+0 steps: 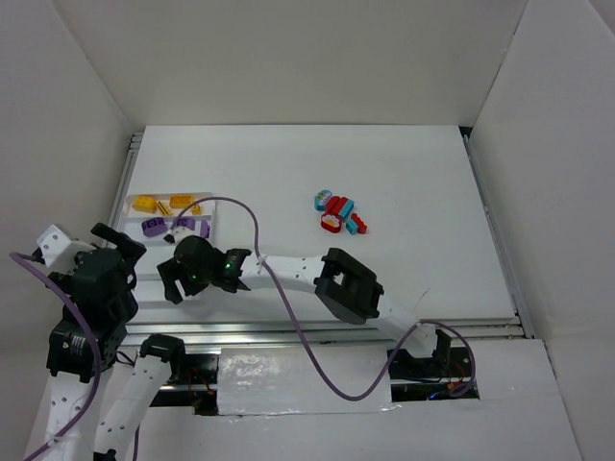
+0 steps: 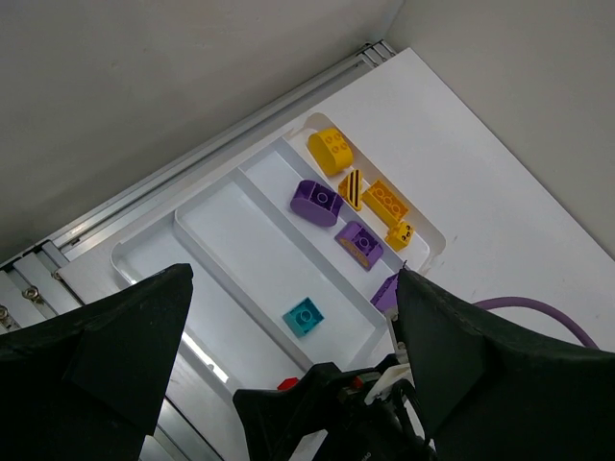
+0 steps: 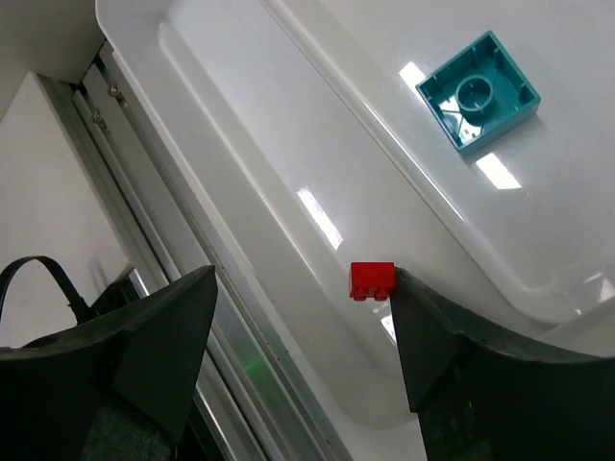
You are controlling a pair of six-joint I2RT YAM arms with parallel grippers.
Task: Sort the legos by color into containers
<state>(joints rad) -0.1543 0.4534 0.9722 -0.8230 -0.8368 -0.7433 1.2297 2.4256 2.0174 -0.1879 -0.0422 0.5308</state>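
One red lego [image 3: 373,280] — beside spread right fingers [image 3: 461,365] — over tray [image 3: 240,173].

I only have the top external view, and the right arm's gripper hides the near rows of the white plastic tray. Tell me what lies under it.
Observer: A small red plastic brick lies in the nearest tray row, at one fingertip of the right gripper.
Operator: Report the jaws.
Observer: Wide open, clamping nothing.
Operator: Name what the next row holds.
Observer: One square teal plastic brick, hollow side up.
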